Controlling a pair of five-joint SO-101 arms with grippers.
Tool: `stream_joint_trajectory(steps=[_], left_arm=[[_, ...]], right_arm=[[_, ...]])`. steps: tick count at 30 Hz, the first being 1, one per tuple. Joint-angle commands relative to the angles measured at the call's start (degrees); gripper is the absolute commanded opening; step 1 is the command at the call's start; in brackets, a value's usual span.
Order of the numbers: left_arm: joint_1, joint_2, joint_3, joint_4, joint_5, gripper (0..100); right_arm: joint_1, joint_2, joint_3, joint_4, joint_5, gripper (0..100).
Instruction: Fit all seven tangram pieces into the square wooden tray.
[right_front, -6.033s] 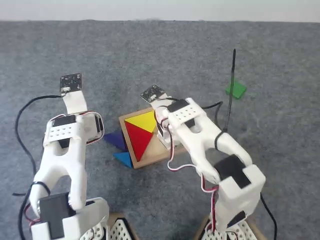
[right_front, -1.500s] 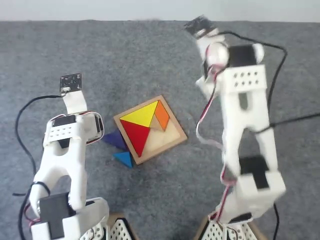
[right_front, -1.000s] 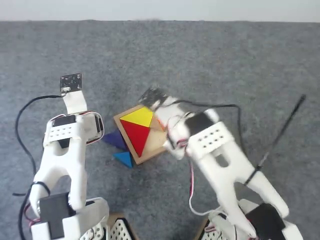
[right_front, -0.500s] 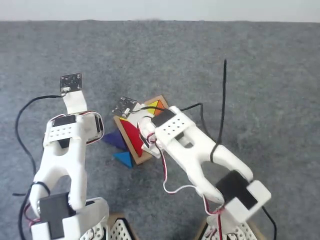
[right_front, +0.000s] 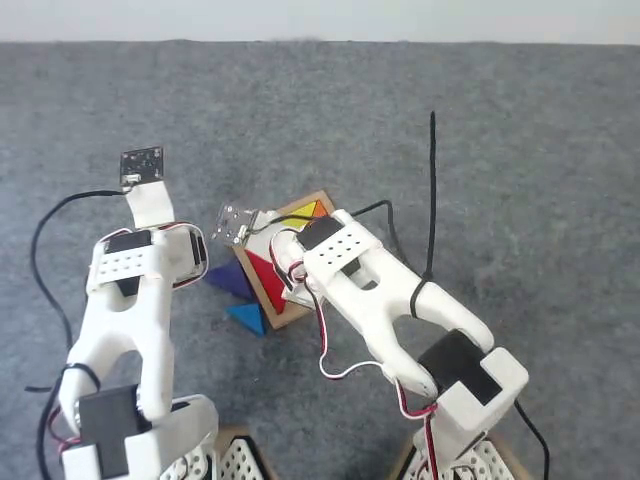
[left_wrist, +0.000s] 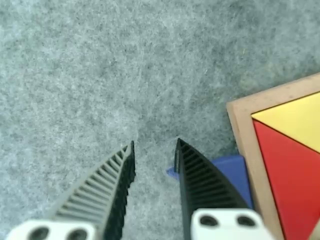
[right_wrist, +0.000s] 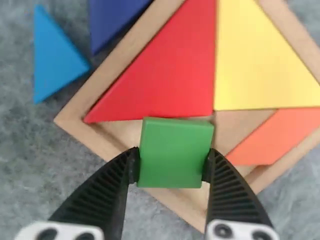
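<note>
I am clamping the green square (right_wrist: 174, 152) in my right end effector (right_wrist: 170, 165), one finger pressing on each of two opposite sides, and I am holding it over the square wooden tray (right_wrist: 95, 135). The red triangle (right_wrist: 165, 75) is sitting in the tray just ahead of my fingertips, one of its short edges running parallel to the square's leading side and almost meeting it. The yellow triangle (right_wrist: 255, 65) is lying beyond that, and the orange triangle (right_wrist: 277, 137) is lying off to one side of the square. The bare wood I am aiming for is directly beneath and around the square, bounded by the red edge, the orange piece and the tray rim. I cannot tell whether the square is already touching the tray floor. As I judge it, the coming move is turning on that parallel: the square is lining up with the red edge, so lowering straight down should seat it. My left end effector (left_wrist: 155, 145) is hanging spread and empty above the tabletop (left_wrist: 75, 60), with the dark blue piece (left_wrist: 235, 170) just beside one finger. That arm is the nearer one to it and to the light blue triangle (right_front: 247, 317), both outside the tray.
</note>
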Motion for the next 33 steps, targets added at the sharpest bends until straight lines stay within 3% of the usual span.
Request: stream_joint_trajectory(steps=[1, 13, 33], left_arm=[[-0.26, -0.35, -0.31, -1.14, -0.53, 12], [-0.26, -0.35, -0.31, -1.14, -0.53, 12], [-0.26, -0.35, -0.22, -1.05, -0.53, 12]], right_arm=[[-0.04, -0.48, -3.25, -0.84, 4.13, 13.6], [0.57, -0.31, -3.08, -0.75, 11.43, 14.0], [0.57, -0.31, -1.67, -0.66, 13.71, 17.3]])
